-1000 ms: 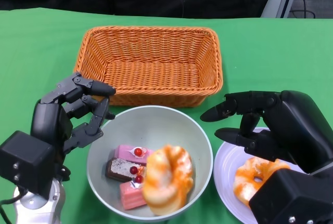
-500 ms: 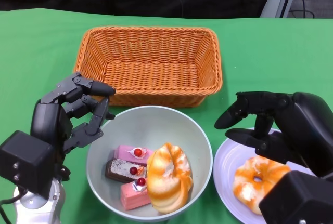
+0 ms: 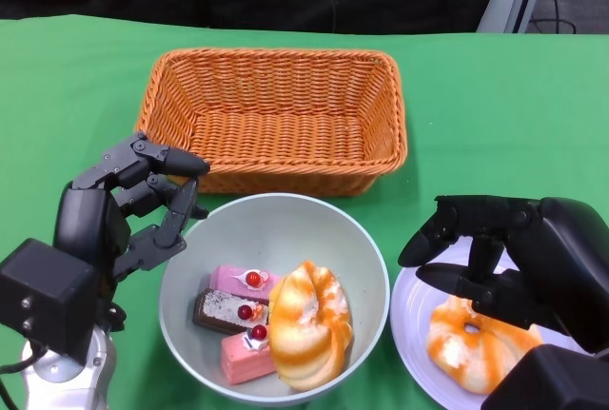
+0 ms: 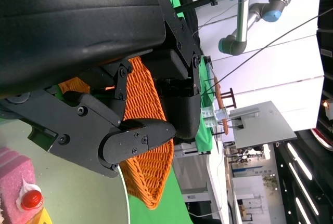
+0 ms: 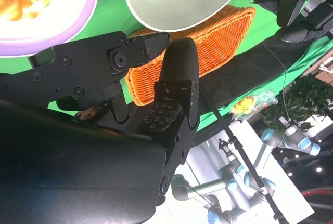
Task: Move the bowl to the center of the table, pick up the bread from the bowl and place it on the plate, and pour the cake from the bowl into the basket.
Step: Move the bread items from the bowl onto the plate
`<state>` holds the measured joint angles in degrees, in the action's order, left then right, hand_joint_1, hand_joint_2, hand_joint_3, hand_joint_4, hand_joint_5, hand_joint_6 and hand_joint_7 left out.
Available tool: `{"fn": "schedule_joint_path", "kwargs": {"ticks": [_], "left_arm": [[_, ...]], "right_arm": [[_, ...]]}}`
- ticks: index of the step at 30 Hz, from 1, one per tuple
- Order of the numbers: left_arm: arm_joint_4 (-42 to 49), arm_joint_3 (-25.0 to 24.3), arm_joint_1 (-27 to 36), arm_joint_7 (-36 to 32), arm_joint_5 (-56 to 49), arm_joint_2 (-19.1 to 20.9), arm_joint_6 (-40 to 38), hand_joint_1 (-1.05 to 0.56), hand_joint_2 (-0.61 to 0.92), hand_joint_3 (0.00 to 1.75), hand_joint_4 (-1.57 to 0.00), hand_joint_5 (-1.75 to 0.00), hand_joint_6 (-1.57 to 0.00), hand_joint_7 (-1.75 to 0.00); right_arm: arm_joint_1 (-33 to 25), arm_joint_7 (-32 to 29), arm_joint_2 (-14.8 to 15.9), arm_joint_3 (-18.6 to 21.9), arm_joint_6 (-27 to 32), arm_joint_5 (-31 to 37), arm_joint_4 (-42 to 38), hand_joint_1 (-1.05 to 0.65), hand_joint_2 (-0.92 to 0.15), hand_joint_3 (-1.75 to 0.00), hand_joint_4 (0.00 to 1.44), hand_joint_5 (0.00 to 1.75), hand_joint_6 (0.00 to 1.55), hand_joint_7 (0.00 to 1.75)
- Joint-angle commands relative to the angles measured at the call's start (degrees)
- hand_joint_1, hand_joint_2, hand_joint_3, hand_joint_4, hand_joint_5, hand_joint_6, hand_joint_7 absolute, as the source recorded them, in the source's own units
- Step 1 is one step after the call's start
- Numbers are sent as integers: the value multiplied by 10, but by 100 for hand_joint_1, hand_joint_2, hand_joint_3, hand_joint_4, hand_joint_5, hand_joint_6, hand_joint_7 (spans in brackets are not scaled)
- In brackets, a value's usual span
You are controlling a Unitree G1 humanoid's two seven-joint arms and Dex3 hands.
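A big green table [image 3: 76,77] holds an orange basket [image 3: 276,115] at the back. Just in front sits the pale bowl [image 3: 285,229] with one bread [image 3: 309,326] and pink and brown cake [image 3: 233,310] pieces inside. The plate [image 3: 414,310] beside it holds another bread [image 3: 476,339]. The left hand [image 3: 128,205] is beside the bowl, fingers apart, holding nothing. The right hand [image 3: 500,253] hangs over the plate, let go too.

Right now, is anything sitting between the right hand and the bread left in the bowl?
Nothing visible blocks it. The right hand hangs over the plate, where one bread already lies. The other bread lies exposed in the bowl, beside the cake pieces; only the bowl's near rim lies between.
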<state>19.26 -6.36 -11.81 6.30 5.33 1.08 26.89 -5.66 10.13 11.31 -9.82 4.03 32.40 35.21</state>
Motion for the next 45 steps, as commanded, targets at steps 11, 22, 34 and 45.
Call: {"fn": "schedule_joint_path", "kwargs": {"ticks": [11, 22, 34, 45], "left_arm": [[0, -4, -4, 6, 7, 9, 4, -25, 69, 77, -75, -137, -81, -103], [-7, -4, 1, 12, 17, 8, -5, -25, 69, 74, -75, -137, -82, -102], [-10, 2, 7, 9, 8, 6, 1, -27, 70, 71, -73, -137, -81, -103], [-22, 5, 12, 9, 9, 0, -4, -27, 72, 70, -73, -138, -80, -104]], "right_arm": [[-2, -8, -4, -21, -24, -4, -15, -13, -90, -3, 79, 146, 90, 79], [-8, -19, -10, -33, -27, 0, -16, -11, -91, -5, 76, 143, 90, 79], [35, 29, -15, -69, -13, -27, -24, -20, -88, -4, 73, 121, 95, 45], [92, 126, 4, -128, 45, 25, -21, -43, -86, 0, 75, 38, 78, 0]]}}
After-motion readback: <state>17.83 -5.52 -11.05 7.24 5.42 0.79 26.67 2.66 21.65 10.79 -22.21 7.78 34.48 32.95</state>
